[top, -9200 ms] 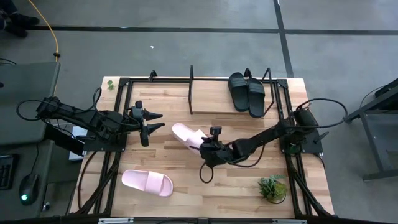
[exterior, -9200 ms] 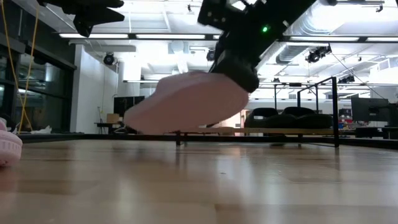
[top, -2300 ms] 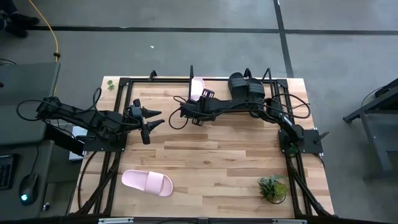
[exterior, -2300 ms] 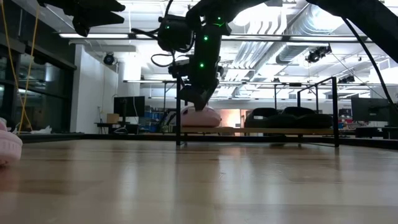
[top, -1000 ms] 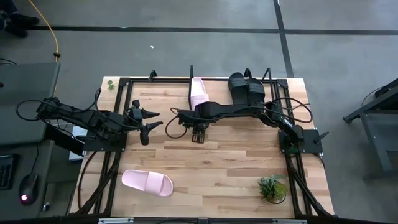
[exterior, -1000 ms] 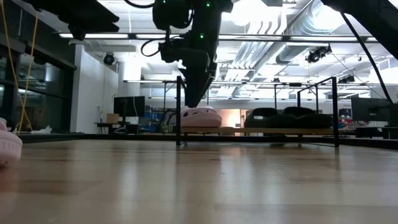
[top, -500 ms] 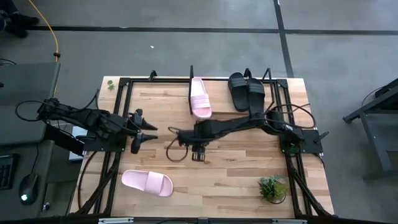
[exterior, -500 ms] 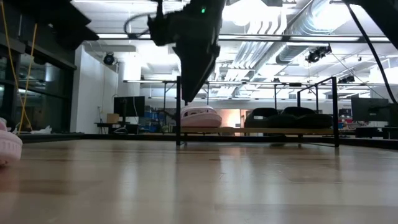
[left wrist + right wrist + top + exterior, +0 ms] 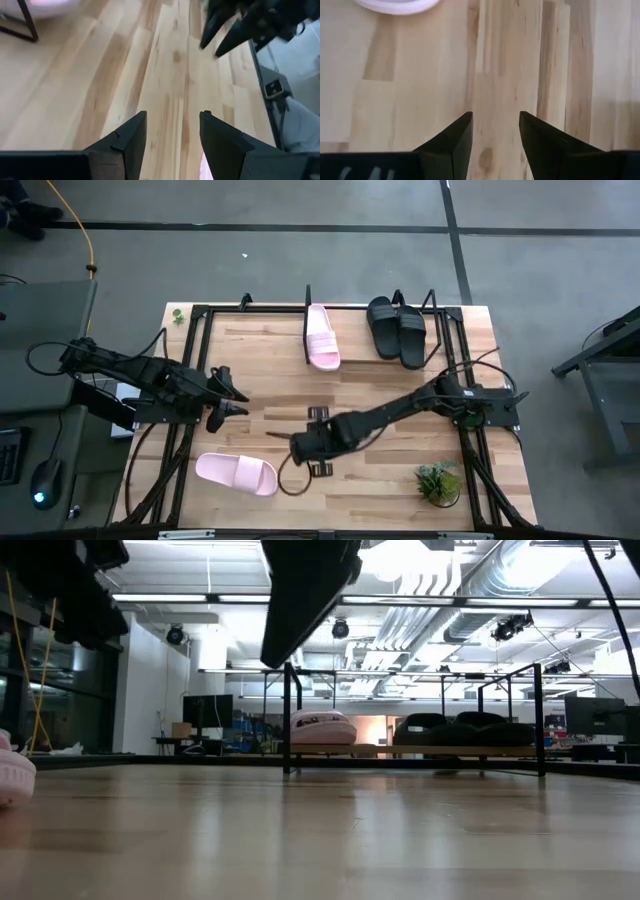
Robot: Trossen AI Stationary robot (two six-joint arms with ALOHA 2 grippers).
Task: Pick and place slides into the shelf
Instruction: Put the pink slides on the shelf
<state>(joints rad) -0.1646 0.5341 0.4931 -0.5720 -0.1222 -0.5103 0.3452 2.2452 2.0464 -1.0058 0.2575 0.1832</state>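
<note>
Right pincer (image 9: 296, 448) gapes, seemingly beside loose pink slide (image 9: 236, 474).

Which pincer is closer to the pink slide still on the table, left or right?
Right. The right pincer hangs open, empty, just beside the loose pink slide, toward table centre. The left pincer, also open, sits farther off, toward the shelf side of the slide.

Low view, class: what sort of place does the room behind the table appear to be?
Probably a lab or workshop in an open industrial hall: exposed ceiling ducts, strip lights, and glass partitions. In the foreground stand the wooden table and the shelf.
</note>
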